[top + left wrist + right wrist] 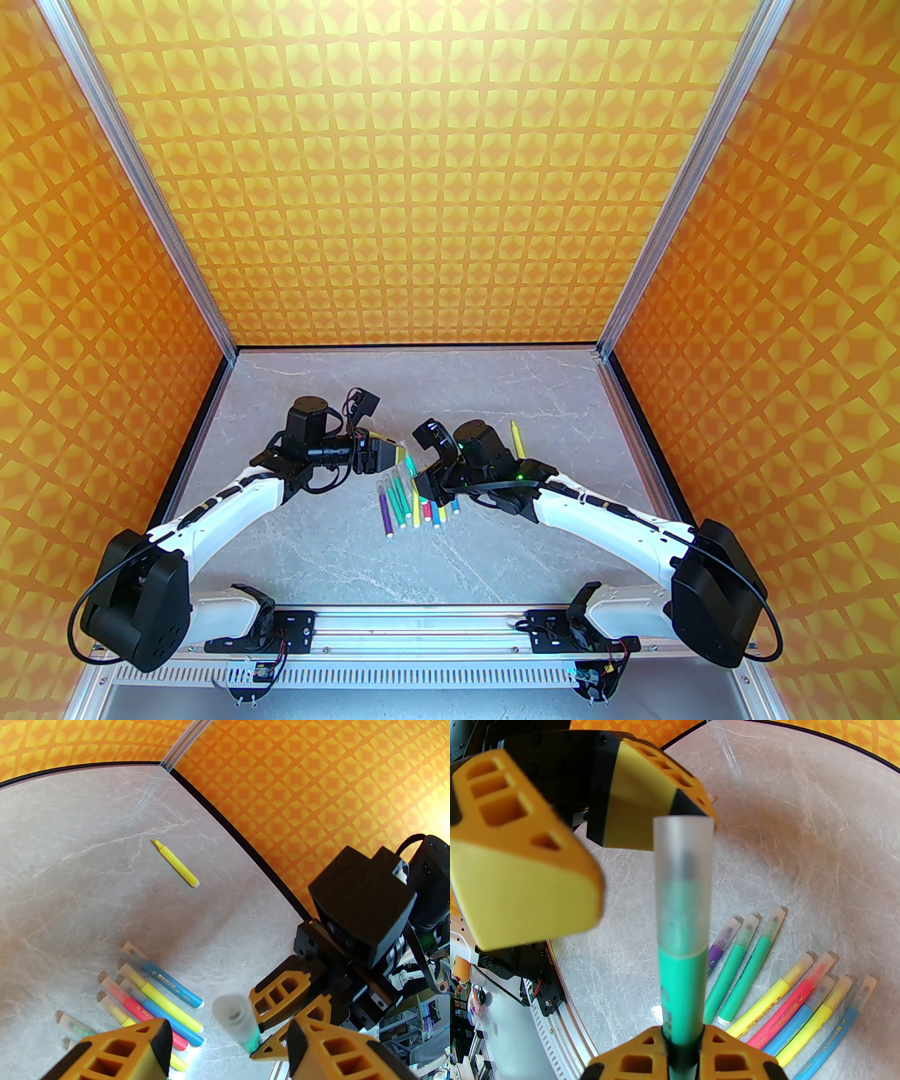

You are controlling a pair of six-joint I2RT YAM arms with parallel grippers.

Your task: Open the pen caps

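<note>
The right gripper point(683, 1059) is clamped tight on the barrel of a green marker point(682, 987) and holds it out toward the left gripper point(228, 1038). The marker's frosted pen cap point(683, 878) is on. It sits in the gap between the left gripper's wide-spread fingers point(123, 1047), and whether either finger touches it cannot be told. On the grey counter point(88, 878) below lies a row of markers point(766, 1001), with their own pen caps point(775, 918) on. A lone yellow marker point(174, 864) lies well apart from the row, its tip bare.
</note>
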